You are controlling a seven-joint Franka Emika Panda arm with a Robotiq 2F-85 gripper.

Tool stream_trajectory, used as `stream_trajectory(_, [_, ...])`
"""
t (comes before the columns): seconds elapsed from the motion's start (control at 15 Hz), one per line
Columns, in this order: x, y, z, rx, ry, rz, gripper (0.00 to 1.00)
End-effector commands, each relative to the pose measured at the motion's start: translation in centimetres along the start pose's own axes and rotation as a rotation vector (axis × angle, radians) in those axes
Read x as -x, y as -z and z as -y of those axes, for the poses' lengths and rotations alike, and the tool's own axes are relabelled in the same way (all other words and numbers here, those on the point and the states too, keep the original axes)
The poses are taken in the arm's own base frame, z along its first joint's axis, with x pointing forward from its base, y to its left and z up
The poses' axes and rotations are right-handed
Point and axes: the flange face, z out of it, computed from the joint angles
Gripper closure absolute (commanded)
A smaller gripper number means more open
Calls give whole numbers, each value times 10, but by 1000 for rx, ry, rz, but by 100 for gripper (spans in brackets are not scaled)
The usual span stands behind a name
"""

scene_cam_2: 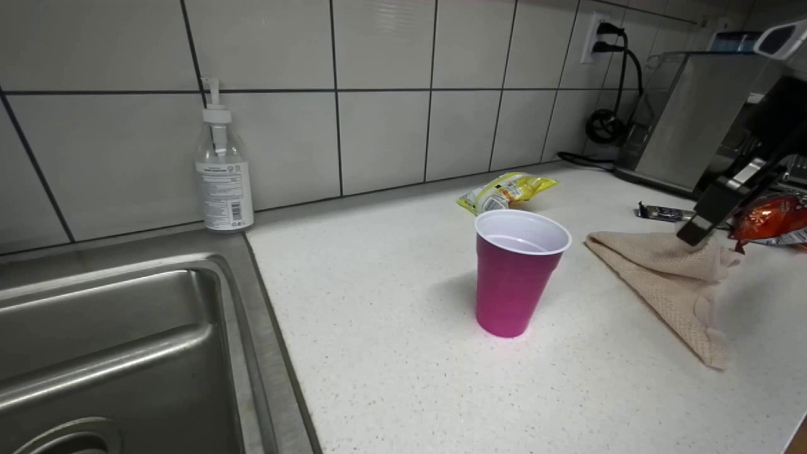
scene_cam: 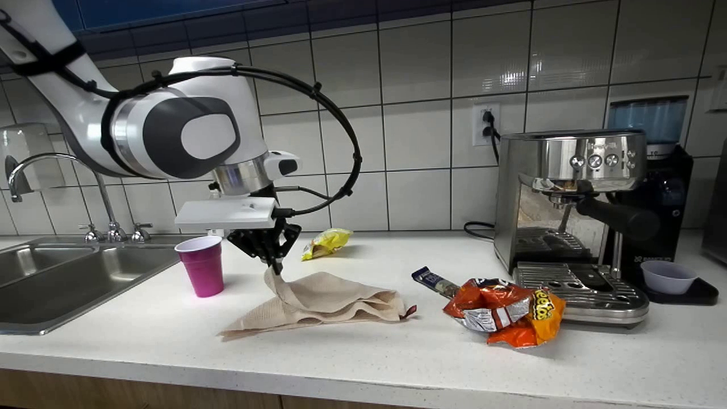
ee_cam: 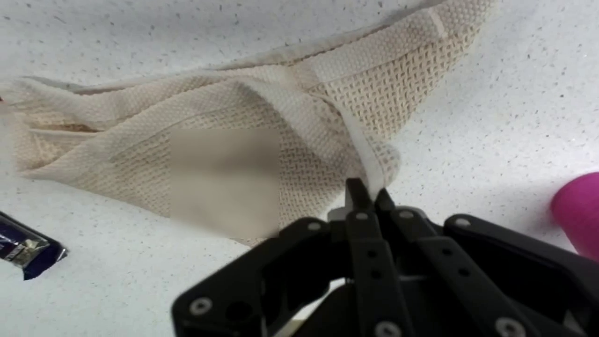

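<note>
The gripper (ee_cam: 372,193) was pinched tight, with a bit of tan cloth (scene_cam: 332,298) caught between its tips. The grabbing looked done, and that bit stood up (like a tiny tent). The rest of the cloth lay in folds on the counter (scene_cam: 397,363), not yet lifted. A pink cup (scene_cam: 203,271) stood near one end, and an orange snack bag (scene_cam: 505,315) lay near the other.

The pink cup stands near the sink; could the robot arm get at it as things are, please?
Probably not to grasp it yet: the end effector is shut on the beige cloth, though only counter seems to lie between it and the pink cup.
</note>
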Motion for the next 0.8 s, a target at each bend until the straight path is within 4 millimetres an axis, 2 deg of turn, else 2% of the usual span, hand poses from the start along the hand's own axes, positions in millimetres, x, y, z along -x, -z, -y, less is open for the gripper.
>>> stream_trajectory(0.0, [-1,9,-5,-9,39,-16,99])
stream_trajectory(0.13, [0,9,-6,-9,55,-17,99])
stream_trajectory(0.2, [0,9,-7,-8,61,-18,96])
stream_trajectory(0.27, [0,9,-8,-7,70,-16,71])
stream_trajectory(0.4, [0,10,-9,-5,79,-18,65])
stream_trajectory(0.73, [0,14,-11,-8,76,-24,27])
